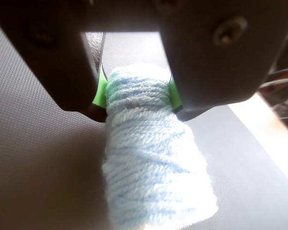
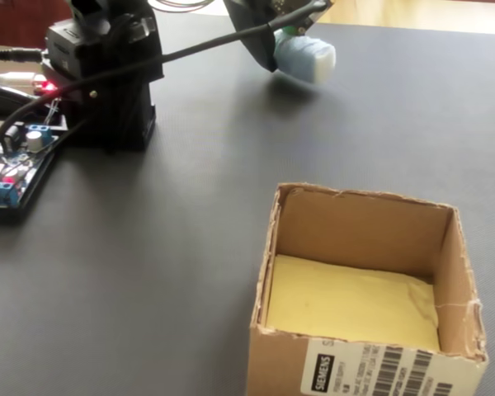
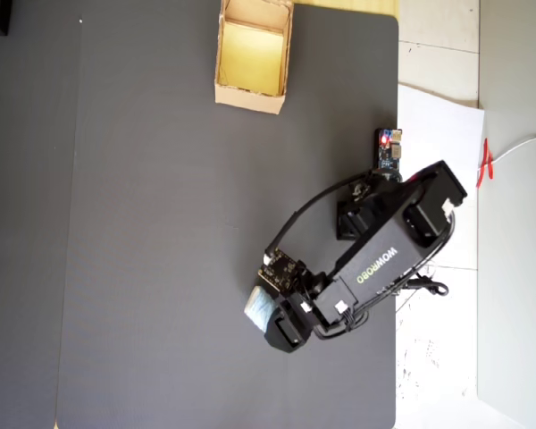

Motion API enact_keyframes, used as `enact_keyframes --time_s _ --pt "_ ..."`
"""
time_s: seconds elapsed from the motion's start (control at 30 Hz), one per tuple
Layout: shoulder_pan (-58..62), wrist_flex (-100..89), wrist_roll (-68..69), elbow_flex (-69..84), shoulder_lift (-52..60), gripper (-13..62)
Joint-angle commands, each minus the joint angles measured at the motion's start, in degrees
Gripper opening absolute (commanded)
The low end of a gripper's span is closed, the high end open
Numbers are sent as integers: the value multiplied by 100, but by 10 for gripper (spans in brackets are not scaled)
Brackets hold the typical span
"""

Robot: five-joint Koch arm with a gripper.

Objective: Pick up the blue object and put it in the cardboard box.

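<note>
The blue object (image 1: pixel 153 158) is a pale blue yarn-wound cylinder, and my gripper (image 1: pixel 137 93) is shut on its far end with green pads (image 1: pixel 100 91) pressed against both sides. In the fixed view the blue object (image 2: pixel 307 56) sticks out of the gripper (image 2: pixel 285 45) near the top edge, and I cannot tell if it is off the mat. From overhead the blue object (image 3: pixel 259 308) shows at the gripper (image 3: pixel 275 315), low on the mat. The cardboard box (image 3: pixel 221 55) stands open and empty at the top, far from the gripper; its yellow floor (image 2: pixel 351 301) shows.
A dark grey mat (image 3: pixel 161 232) covers the table. The arm's black base (image 2: pixel 107 74) and a controller board (image 2: pixel 12 169) with wires sit at the mat's edge. White surface (image 3: pixel 438 116) lies beyond the mat's right edge in the overhead view.
</note>
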Motion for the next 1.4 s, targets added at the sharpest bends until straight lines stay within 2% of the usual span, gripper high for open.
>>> enact_keyframes --time_s 0.0,0.77,1.13,1.37 --pt "334 -940 -132 -114 510 51" --pt "3199 -1626 -475 1468 3313 51" --pt "4641 -2030 -782 1450 3472 51" --pt "6073 -2391 -1485 598 2944 51"
